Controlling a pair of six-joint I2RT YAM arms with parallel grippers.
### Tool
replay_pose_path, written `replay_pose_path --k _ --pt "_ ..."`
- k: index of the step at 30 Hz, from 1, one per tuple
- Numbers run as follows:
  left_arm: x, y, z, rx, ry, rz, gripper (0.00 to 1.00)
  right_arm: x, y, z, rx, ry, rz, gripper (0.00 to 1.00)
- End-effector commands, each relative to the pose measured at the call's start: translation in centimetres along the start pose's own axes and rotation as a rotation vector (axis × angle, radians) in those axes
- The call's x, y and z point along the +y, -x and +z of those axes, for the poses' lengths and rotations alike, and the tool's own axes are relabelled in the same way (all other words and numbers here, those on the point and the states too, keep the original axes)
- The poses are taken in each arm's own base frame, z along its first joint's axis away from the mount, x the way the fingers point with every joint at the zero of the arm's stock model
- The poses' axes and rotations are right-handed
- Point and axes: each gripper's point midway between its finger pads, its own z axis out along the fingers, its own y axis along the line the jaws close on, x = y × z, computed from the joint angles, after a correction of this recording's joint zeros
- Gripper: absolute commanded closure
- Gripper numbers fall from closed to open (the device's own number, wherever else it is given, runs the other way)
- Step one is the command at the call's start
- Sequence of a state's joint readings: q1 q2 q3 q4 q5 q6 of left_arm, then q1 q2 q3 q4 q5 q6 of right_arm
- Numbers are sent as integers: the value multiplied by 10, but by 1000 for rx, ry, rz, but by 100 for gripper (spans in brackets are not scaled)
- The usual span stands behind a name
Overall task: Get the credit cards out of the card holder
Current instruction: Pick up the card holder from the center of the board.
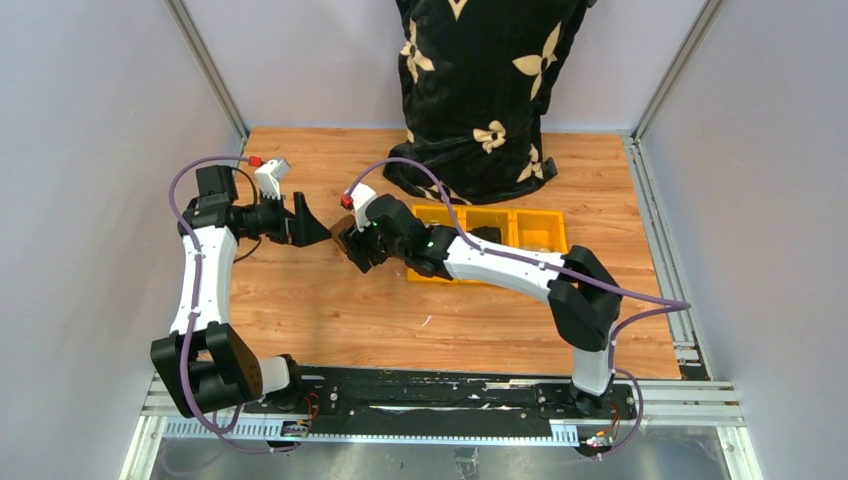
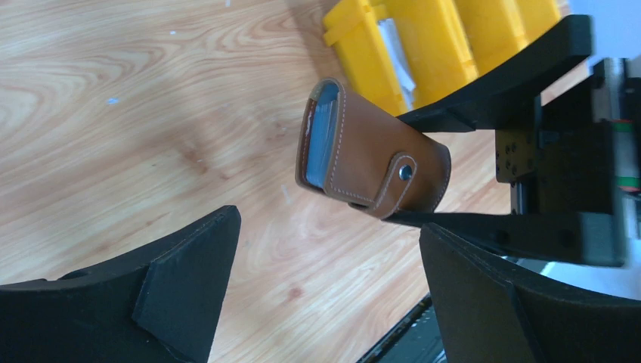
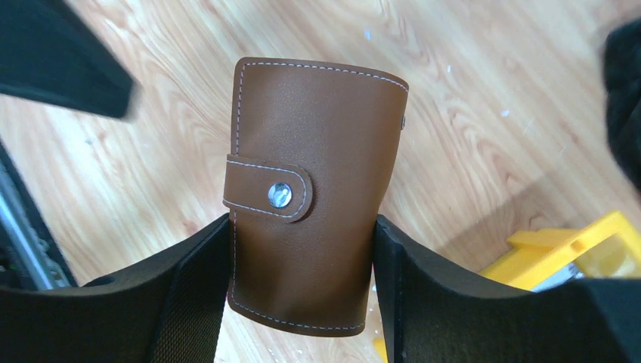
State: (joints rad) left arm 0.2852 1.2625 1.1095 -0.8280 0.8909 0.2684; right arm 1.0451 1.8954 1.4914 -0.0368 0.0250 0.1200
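Above the tabletop [image 1: 330,310], the right tool [image 3: 301,234] pinches the snapped card holder [image 3: 310,189], long axis pointing toward the spread left tool [image 2: 326,223]. Only the left wrist view shows a grey-blue edge [image 2: 317,140] at its end

On the wooden surface [image 1: 330,320] the left arm [image 1: 195,285] rises from its base and bends rightward. The left fingers [image 1: 308,225] are spread wide apart and point toward the right arm's tip. The right arm [image 1: 500,265] stretches leftward across the near left part of a row of yellow bins [image 1: 538,213]. The right fingers [image 1: 362,255] are set on either side of the card holder [image 1: 347,243], which shows only as a small dark brown shape just beside the left fingers. A black cloth bag [image 1: 480,90] with cream flower motifs stands at the far edge, behind the bins.
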Motion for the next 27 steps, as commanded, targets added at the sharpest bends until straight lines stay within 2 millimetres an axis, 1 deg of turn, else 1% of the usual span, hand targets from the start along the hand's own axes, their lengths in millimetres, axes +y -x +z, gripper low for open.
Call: replay_pose_path --k 1,4,6,10,12,14,16,17,18,19,20,22,24,27 --pt "-28 0 1 -19 -135 -83 3 23 39 -22 -125 52 -58 36" --pt "-38 2 -2 -31 -167 -95 3 31 55 -35 -166 66 -79 36" --pt "-46 4 -4 -43 -200 -108 5 35 62 -41 -185 74 -94 36" --pt "-63 10 -10 -65 -270 -134 15 41 73 -52 -217 76 -120 36" --pt "-68 12 -13 -71 -285 -136 23 44 77 -55 -225 79 -126 37" --pt "-71 12 -14 -76 -296 -135 35 46 81 -57 -235 81 -129 37" --pt "-73 12 -15 -78 -300 -132 50 48 85 -60 -246 85 -131 37" --pt "-73 12 -15 -79 -301 -135 61 49 87 -62 -252 86 -131 37" --pt "-74 12 -15 -79 -304 -135 67 50 88 -63 -256 88 -130 37" --pt "-74 13 -16 -80 -305 -137 75 51 90 -66 -262 90 -128 37" --pt "-75 14 -16 -80 -312 -140 80 51 91 -68 -266 94 -125 37" --pt "-79 17 -18 -85 -331 -149 87 53 93 -71 -273 104 -119 35" --pt "-83 21 -20 -89 -348 -158 93 54 96 -76 -280 110 -101 25" --pt "-86 27 -24 -97 -345 -155 95 53 99 -85 -287 115 -46 12"
